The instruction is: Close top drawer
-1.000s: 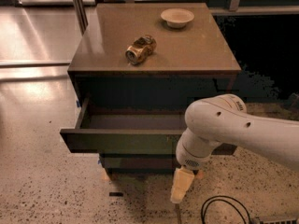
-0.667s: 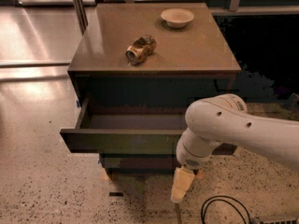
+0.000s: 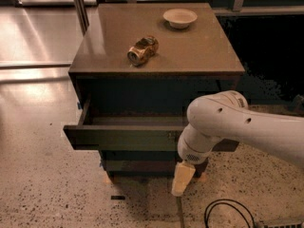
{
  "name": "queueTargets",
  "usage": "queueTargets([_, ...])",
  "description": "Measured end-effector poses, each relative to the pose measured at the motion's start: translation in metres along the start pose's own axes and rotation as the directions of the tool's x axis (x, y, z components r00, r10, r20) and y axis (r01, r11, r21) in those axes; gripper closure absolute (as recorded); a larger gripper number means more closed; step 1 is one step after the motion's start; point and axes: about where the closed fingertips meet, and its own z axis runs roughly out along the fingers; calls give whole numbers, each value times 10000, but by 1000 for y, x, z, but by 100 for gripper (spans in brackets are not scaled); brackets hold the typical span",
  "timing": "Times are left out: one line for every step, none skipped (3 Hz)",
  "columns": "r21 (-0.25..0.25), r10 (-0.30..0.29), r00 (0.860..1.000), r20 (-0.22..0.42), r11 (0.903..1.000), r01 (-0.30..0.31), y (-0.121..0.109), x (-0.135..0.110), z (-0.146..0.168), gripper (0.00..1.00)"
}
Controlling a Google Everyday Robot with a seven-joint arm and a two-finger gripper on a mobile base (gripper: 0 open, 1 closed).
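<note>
From where I stand, the top drawer (image 3: 121,137) is pulled well out of the cabinet. Its flat dark front hangs over the floor (image 3: 42,184), and a strip of plain grey inside shows behind it. The two lower drawer fronts (image 3: 142,161) sit further back in shadow beneath it. On the counter (image 3: 199,51) above, a dented golden can (image 3: 143,50) lies on its side toward the left of the middle. A small pale bowl (image 3: 180,17) stands upright near the far edge, well apart from the can. The robot's bulky white arm (image 3: 237,125) reaches in from the right and crosses in front of the right end of the open drawer, hiding that corner of its front. The cream-coloured hand (image 3: 182,178) hangs from the arm's rounded joint and points down at the speckled floor. It sits lower than the top drawer's front and in front of the lower drawers' right side. I cannot tell whether the hand is open or closed, nor whether it touches the cabinet. A dark cable (image 3: 223,213) curls on the floor just to its right.
</note>
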Motion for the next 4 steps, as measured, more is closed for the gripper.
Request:
queueTargets([488,-52,9995,295,9988,38,-30,-16,-3,0])
queueTargets([591,-170,9995,255,9981,154,-38,-22,2,0])
queueTargets([1318,-179,9993,318,9912,136,-66,-28,-13,0])
queueTargets([2059,-192,9990,416,9785,103,-90,-33,-32,0])
